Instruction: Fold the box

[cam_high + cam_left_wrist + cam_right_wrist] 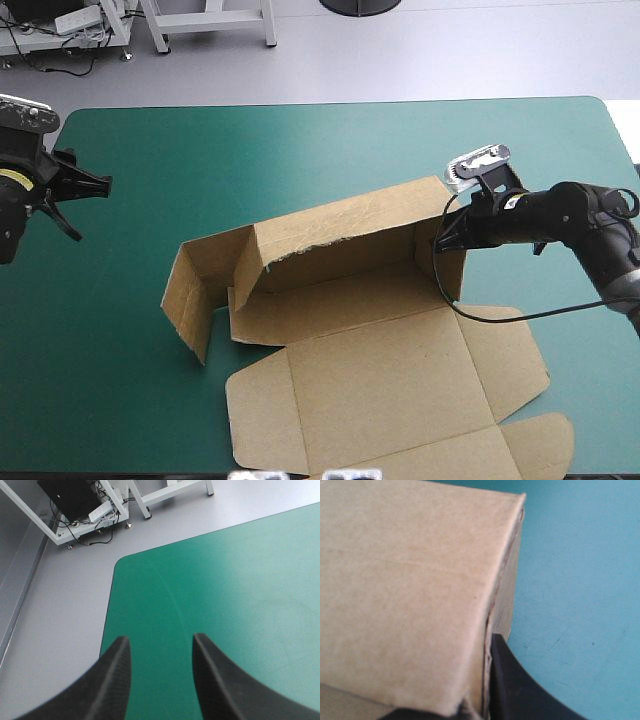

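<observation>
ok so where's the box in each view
High view: the box lies mid-table toward the near edge, its right wall pinched by the right gripper.
Left wrist view: not in it.
Right wrist view: the box is close up, clamped in that gripper.
Shared landmark: the teal-green cover, seen in all three.

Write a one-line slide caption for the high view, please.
Right end effector shut on the raised right wall of the brown box; left end effector open over bare teal-green cover.

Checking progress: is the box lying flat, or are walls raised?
Partly folded: the box has its back wall and left end flap standing, the right gripper pinches the right end wall, and the front panel lies flat.
</observation>
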Controlling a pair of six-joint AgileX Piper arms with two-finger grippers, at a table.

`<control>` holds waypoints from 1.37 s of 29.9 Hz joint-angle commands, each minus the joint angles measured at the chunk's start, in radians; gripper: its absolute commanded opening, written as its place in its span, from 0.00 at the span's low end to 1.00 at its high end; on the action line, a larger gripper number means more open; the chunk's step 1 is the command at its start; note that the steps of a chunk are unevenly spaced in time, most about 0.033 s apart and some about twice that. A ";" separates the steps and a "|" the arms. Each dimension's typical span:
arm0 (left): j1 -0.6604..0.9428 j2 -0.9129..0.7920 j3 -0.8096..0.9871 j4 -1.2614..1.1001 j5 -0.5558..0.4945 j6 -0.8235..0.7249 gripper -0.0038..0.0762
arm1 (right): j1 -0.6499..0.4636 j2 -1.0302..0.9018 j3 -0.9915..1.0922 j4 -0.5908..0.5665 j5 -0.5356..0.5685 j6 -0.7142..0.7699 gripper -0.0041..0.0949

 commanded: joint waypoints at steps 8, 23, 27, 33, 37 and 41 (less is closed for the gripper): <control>0.015 0.015 -0.028 -0.110 -0.073 0.081 0.41 | -0.002 0.149 -0.297 -0.070 0.238 0.062 0.02; 0.015 0.015 0.017 -0.113 -0.061 0.083 0.41 | -0.002 0.651 -0.782 -0.052 0.377 0.081 0.02; 0.015 0.015 0.077 -0.115 -0.088 0.085 0.41 | -0.002 0.738 -0.837 -0.008 0.377 0.066 0.02; 0.015 0.015 0.134 -0.107 -0.119 0.085 0.41 | -0.002 0.761 -0.903 0.021 0.377 -0.015 0.11; 0.017 0.015 0.135 -0.092 -0.125 0.085 0.41 | -0.002 0.761 -0.949 0.014 0.377 -0.039 0.34; 0.041 0.015 0.135 -0.082 -0.123 0.081 0.41 | -0.002 0.755 -0.996 0.014 0.377 -0.002 0.63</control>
